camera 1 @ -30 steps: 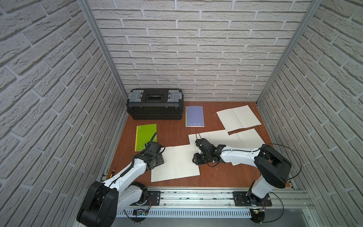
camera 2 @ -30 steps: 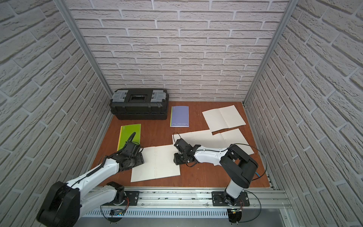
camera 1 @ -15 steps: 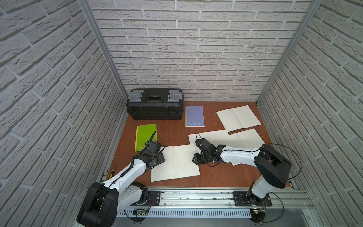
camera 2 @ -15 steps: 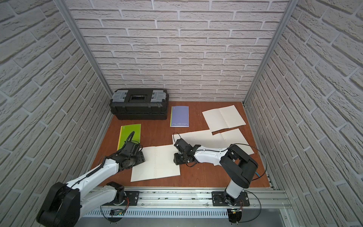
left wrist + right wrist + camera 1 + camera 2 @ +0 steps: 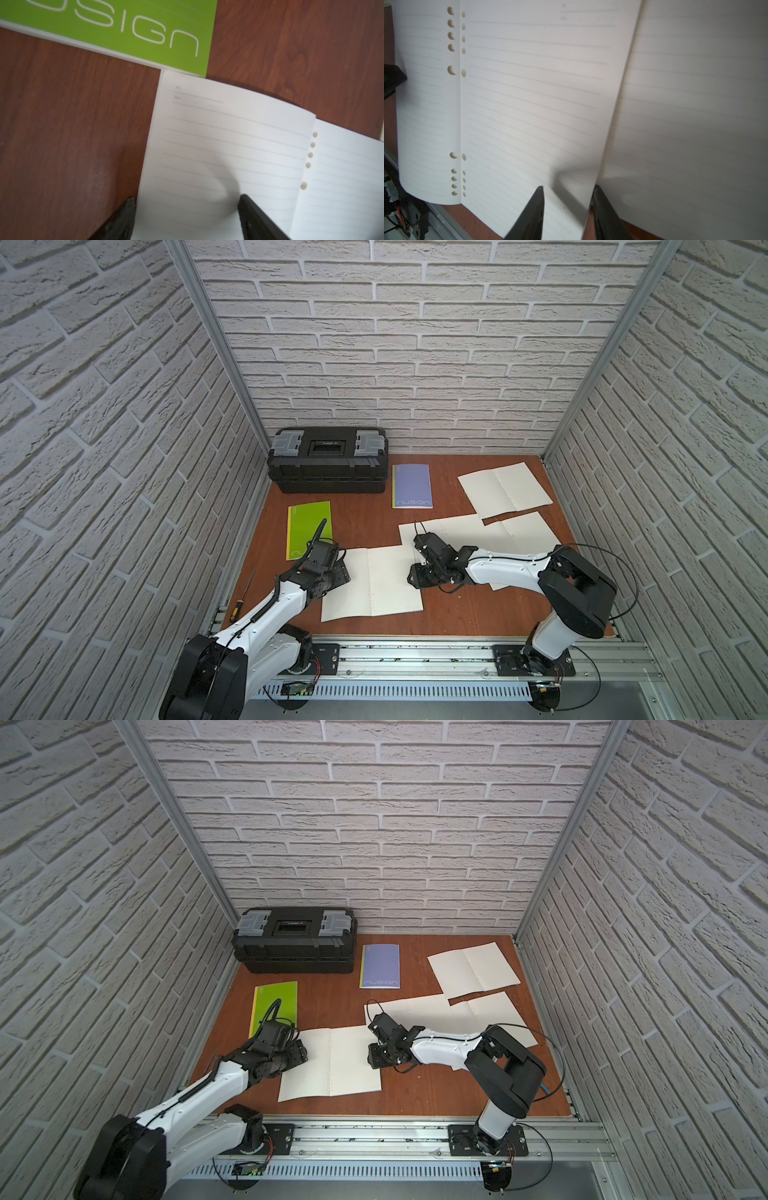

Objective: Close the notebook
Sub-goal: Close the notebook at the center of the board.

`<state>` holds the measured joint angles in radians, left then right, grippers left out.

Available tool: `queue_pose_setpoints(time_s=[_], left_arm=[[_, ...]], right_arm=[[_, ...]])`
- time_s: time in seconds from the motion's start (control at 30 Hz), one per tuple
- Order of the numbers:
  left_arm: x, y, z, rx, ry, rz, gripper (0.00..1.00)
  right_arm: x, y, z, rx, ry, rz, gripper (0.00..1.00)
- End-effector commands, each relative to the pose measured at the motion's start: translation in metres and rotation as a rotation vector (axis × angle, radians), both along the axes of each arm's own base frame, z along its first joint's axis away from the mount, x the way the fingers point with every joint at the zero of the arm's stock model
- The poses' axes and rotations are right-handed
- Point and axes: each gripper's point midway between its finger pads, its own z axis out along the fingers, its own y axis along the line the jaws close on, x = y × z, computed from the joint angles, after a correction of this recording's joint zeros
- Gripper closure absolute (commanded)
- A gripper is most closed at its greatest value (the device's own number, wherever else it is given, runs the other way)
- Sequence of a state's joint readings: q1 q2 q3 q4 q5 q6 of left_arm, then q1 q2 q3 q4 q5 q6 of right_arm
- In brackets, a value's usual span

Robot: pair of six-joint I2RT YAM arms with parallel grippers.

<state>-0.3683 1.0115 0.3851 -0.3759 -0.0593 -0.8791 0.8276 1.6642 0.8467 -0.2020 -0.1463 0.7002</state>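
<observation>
A: At the near edge of the reddish-brown wooden table (image 5: 365,526), just past the aluminium rail (image 5: 415,649), what lies there?

B: A cream lined notebook (image 5: 374,585), spread flat with both pages up and punched holes along its fold. That is the one to close, and it lies open.

A: And the arms?

B: The left gripper (image 5: 187,199) sits at the outer edge of the left page. Its jaws are spread wide, one finger at the page's edge and the other over the paper, with nothing grasped. The right gripper (image 5: 568,189) sits at the outer edge of the right page. Its jaws are parted less widely, the page edge runs between them, and no pinch on it shows.

A: Off to the side?

B: A thin screwdriver with a yellow-and-black handle (image 5: 237,608) lies beside the table's left edge.

A: Farther back?

B: A closed bright green notebook (image 5: 309,526) has its near corner just beside the open pages. Under the right arm lies a second open cream notebook (image 5: 453,531), partly overlapped by the right page. Beyond are a closed purple-blue notebook (image 5: 411,486) and a third open cream notebook (image 5: 505,489). A black plastic toolbox with grey latches (image 5: 328,458) stands against the back wall.
</observation>
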Motion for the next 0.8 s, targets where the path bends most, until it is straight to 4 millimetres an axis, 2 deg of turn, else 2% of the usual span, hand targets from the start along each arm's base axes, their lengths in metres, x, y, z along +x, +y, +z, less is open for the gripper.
queue_pose_setpoints(time_s=[0.0, 0.4, 0.67, 0.77], left_arm=[[-0.018, -0.027, -0.012, -0.136, 0.07, -0.087, 0.23], [-0.014, -0.048, 0.014, -0.254, -0.029, -0.17, 0.22], [-0.014, -0.056, 0.022, -0.298, -0.058, -0.199, 0.21], [-0.011, -0.063, 0.032, -0.331, -0.096, -0.218, 0.21]], right_arm=[[-0.014, -0.005, -0.012, -0.031, 0.049, 0.019, 0.61], [-0.014, -0.003, -0.013, -0.027, 0.053, 0.018, 0.61], [-0.015, -0.003, -0.013, -0.024, 0.053, 0.016, 0.61], [-0.015, -0.004, -0.012, -0.025, 0.047, 0.013, 0.61]])
